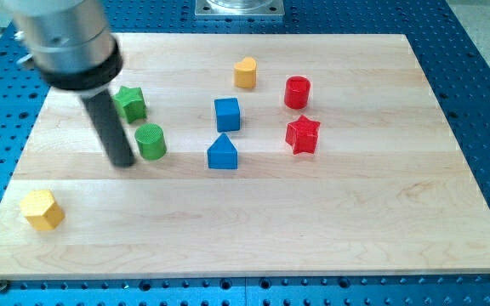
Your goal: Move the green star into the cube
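Note:
The green star (131,102) lies at the upper left of the wooden board (330,221). The blue cube (227,114) sits to its right, near the board's middle. My tip (123,161) rests on the board below the star and just left of the green cylinder (150,141), close to touching it. The rod's upper part passes just left of the star.
A blue triangular block (222,153) lies right below the cube. A yellow block (245,73) and a red cylinder (297,92) sit toward the view's top, a red star (303,135) to the right, a yellow block (42,210) at lower left.

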